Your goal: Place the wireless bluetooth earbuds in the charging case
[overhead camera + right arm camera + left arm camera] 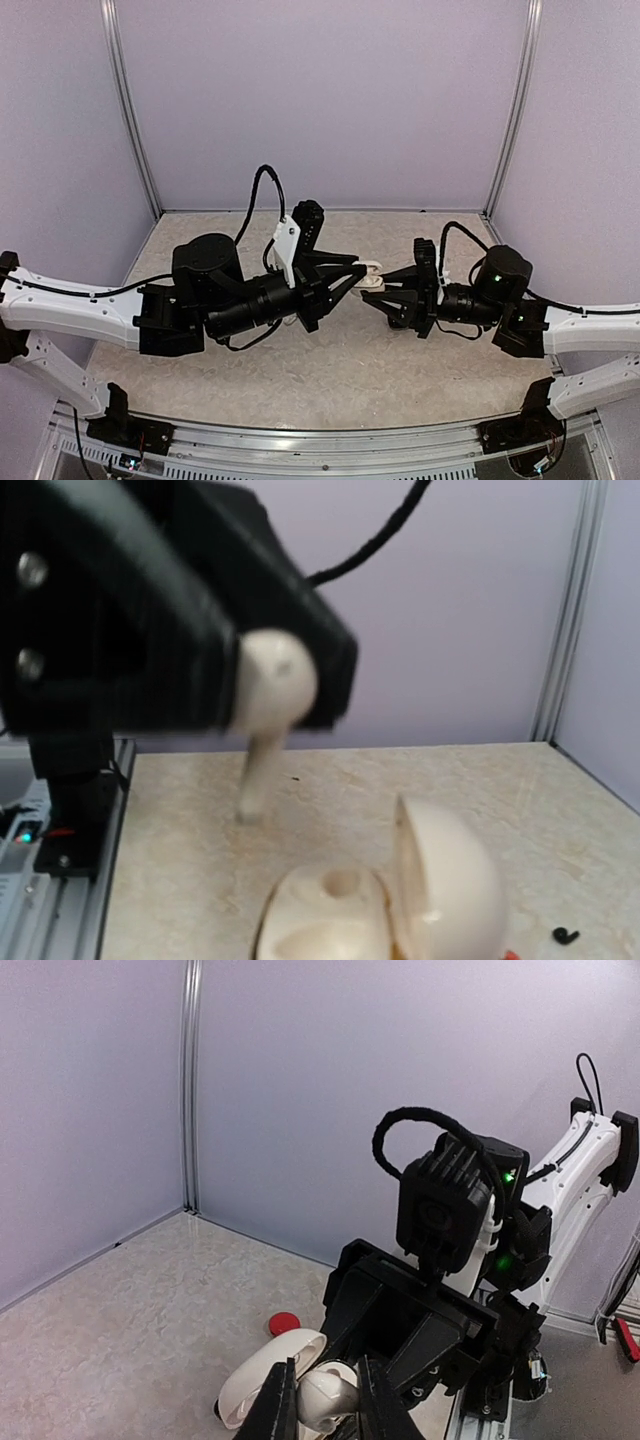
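we're looking at the two arms meeting nose to nose over the middle of the desk (330,375). the left arm (230,300) reaches in from one side and the right arm (500,280) from the other, with a speck of white between their tips.

from the left wrist, the left jaws are pinching a white earbud (325,1395) between both fingers (283,1405), bulb end up. the right wrist view confirms it: the bud's round head (272,685) is clamped in the blurred black jaws and its stem hangs straight down.

just below and beside it is the white charging case (330,910), open, with its lid (445,875) standing upright and an empty socket showing in the base. the earbud is above the case and off to the side of that socket, not touching it.

the right jaws are closed down on the case (260,1385). we can't see their fingers in their own view, but the case sits right at their tips.

on the desk beyond lie a small red round piece (285,1322) and a tiny black piece (566,936).
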Action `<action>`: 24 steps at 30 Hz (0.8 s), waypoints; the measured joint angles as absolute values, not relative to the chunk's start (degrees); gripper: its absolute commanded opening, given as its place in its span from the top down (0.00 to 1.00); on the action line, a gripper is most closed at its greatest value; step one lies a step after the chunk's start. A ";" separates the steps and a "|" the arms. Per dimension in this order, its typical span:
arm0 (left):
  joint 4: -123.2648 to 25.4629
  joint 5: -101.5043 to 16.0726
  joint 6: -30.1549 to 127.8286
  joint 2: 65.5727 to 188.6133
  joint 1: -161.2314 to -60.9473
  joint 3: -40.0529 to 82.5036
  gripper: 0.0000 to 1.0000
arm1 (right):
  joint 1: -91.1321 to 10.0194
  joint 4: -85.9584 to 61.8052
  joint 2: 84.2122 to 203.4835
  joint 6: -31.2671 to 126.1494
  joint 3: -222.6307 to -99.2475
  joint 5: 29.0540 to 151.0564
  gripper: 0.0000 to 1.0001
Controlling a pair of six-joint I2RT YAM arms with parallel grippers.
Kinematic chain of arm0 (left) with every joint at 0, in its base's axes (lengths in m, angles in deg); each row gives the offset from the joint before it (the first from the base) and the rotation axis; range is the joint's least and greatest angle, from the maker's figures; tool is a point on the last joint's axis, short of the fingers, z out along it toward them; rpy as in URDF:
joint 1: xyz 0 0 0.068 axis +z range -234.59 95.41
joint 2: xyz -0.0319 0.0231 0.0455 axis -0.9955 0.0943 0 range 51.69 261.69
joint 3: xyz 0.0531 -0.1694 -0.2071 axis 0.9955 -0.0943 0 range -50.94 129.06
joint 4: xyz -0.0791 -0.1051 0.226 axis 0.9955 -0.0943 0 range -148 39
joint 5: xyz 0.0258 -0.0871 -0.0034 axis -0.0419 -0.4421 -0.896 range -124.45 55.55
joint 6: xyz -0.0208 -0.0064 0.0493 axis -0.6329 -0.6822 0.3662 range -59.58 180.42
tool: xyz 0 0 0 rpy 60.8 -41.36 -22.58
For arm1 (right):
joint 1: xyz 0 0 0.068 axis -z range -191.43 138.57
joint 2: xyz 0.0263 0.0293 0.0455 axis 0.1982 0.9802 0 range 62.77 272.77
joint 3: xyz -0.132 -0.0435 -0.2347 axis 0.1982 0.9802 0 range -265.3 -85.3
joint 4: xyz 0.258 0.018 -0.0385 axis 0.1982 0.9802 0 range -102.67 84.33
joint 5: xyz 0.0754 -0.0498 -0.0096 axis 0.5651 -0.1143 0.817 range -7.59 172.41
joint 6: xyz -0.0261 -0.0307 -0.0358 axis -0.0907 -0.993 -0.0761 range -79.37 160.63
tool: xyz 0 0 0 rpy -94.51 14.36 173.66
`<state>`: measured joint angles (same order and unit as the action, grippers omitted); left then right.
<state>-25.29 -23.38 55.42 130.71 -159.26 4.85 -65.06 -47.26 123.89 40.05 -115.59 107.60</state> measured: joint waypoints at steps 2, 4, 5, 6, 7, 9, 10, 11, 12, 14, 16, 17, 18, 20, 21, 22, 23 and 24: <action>-25.25 -23.67 55.44 131.19 -159.31 5.00 0.82 | -65.25 -47.22 124.15 41.27 -115.94 107.63 1.00; -25.20 -23.76 55.53 131.74 -159.31 5.44 0.82 | -65.32 -47.04 124.63 42.47 -116.57 107.74 1.00; -25.07 -23.78 55.58 132.02 -159.31 5.68 0.82 | -65.34 -47.06 124.96 43.17 -116.90 107.89 1.00; -24.85 -23.82 55.62 132.26 -159.31 5.83 0.82 | -65.36 -47.04 125.29 43.78 -117.21 108.06 1.00; -24.77 -23.89 55.66 132.42 -159.31 5.98 0.82 | -65.38 -47.06 125.51 44.24 -117.34 108.24 1.00; -24.61 -23.95 55.79 132.77 -159.33 6.29 0.82 | -65.43 -47.06 125.84 45.34 -117.40 108.70 1.00; -24.48 -23.95 55.84 133.01 -159.33 6.46 0.82 | -65.43 -47.04 125.94 45.80 -117.40 108.89 1.00; -24.44 -23.95 55.84 133.20 -159.33 6.62 0.82 | -65.43 -47.06 125.99 46.17 -117.40 109.09 1.00; -24.42 -23.95 55.86 133.31 -159.33 6.64 0.82 | -65.43 -47.06 125.99 46.41 -117.40 109.20 1.00; -24.42 -23.95 55.95 133.60 -159.33 6.66 0.82 | -65.43 -47.11 125.99 46.98 -117.40 109.40 1.00; -24.42 -23.95 56.03 133.92 -159.33 6.66 0.83 | -65.45 -47.09 125.99 47.39 -117.40 109.53 1.00; -24.42 -23.95 56.03 134.10 -159.33 6.66 0.82 | -65.45 -47.11 125.99 47.59 -117.40 109.66 1.00; -24.44 -23.95 56.03 134.25 -159.33 6.66 0.82 | -65.45 -47.09 125.99 47.78 -117.40 109.86 1.00; -24.39 -23.91 56.06 134.51 -159.33 6.68 0.82 | -65.45 -46.98 125.99 47.92 -117.42 110.25 1.00; -24.39 -23.91 56.08 134.60 -159.33 6.73 0.83 | -65.45 -46.89 125.99 48.03 -117.42 110.47 1.00; -24.33 -23.89 56.10 134.75 -159.33 6.75 0.83 | -65.47 -46.85 125.99 48.07 -117.40 110.71 1.00; -24.28 -23.86 56.12 134.86 -159.33 6.75 0.82 | -65.54 -46.85 125.99 48.11 -117.42 110.86 1.00; -24.24 -23.86 56.21 134.99 -159.33 6.75 0.82 | -65.60 -46.85 125.99 48.18 -117.40 110.97 1.00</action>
<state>-24.24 -23.86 56.21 134.99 -159.33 6.75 -65.60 -46.85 125.99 48.18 -117.40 110.97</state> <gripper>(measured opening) 0.181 0.240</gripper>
